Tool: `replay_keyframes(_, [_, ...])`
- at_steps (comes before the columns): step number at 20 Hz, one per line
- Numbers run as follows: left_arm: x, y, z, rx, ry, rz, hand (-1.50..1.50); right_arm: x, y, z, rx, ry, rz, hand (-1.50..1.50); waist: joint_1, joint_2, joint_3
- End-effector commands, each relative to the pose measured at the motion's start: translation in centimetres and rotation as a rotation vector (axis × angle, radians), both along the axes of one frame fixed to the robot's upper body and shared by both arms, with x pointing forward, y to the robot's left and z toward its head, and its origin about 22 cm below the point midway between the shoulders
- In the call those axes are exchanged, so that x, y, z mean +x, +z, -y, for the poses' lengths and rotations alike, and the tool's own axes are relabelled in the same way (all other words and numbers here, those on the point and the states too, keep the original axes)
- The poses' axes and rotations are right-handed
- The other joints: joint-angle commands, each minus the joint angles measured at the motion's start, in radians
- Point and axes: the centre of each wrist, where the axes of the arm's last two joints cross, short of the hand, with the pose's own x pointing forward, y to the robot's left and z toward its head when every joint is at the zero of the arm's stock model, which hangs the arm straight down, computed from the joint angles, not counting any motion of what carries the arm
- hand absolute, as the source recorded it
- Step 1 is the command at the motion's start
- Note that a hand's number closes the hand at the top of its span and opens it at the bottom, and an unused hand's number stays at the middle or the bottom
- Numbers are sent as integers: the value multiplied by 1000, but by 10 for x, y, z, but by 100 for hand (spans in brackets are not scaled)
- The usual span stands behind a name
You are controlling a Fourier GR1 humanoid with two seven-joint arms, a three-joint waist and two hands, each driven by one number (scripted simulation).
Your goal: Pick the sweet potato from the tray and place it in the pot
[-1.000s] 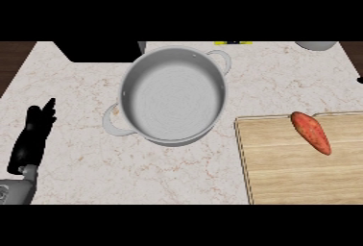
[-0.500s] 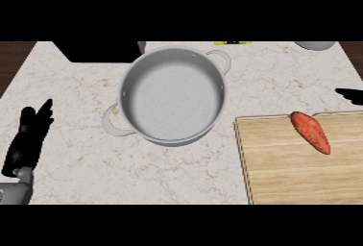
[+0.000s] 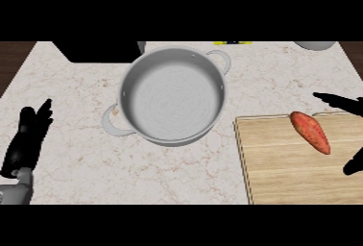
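Sweet potato [image 3: 310, 132], orange-red and tapered, lies on a wooden tray [image 3: 284, 178] at the right of the frame, its thicker end toward the upper left and its thin end pointing to the lower right. It sits in the tray's upper part, near the top edge, untouched by either hand.

At the right edge, the robot's right hand [image 3: 343, 102] shows only in part: dark fingers reach in above the tray's upper corner, and another dark finger or thumb shows lower down at the same edge, over the tray. The fingers look spread apart, with the sweet potato lying to their left, near but clear of them. They curl round nothing.

A grey metal pot [image 3: 172, 94] with two loop handles stands on the pale marbled desk [image 3: 78, 86], up and left of the tray, in the centre of the frame. One handle points to the upper right, the other to the lower left. Its inside is bare. The pot's lower right rim comes just beside the tray's upper left corner.

At the lower left edge, the left hand [image 3: 27, 141] rests over the desk, fingers straight and pointing up, holding nothing, well apart from the pot.

A black box [image 3: 102, 51] sits at the upper left, behind the pot. A pale round object [image 3: 316, 45] is cut off at the upper right, and a small yellow item [image 3: 234, 42] shows at the top edge.
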Motion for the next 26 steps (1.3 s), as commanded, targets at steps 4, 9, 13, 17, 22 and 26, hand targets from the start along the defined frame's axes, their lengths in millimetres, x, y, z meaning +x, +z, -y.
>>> replay_keyframes(4, [-9, -7, 2, 1, -10, 11, 0, 5, -24, -16, -33, 11, 7, -150, 0, 0, 0])
replay_keyframes(9, [-2, 12, 1, -5, -1, -9, 0, 19, -29, -5, -59, -16, -39, -150, 3, 0, 0])
replay_keyframes(13, [18, -11, -2, 12, -3, -11, 0, 10, -45, -3, -46, 6, -56, -150, -5, 1, 0])
replay_keyframes(17, [7, 8, -17, -7, 1, -6, 0, 24, -47, -12, -56, 10, -84, -150, 0, 0, 0])
replay_keyframes(22, [13, -8, -8, -3, 3, 5, 0, 27, -62, -16, -37, -9, -105, -150, -2, 0, 0])
replay_keyframes(26, [-2, -20, -5, -6, 18, -13, 0, 17, -64, 0, -40, 5, -106, -150, -3, 0, 0])
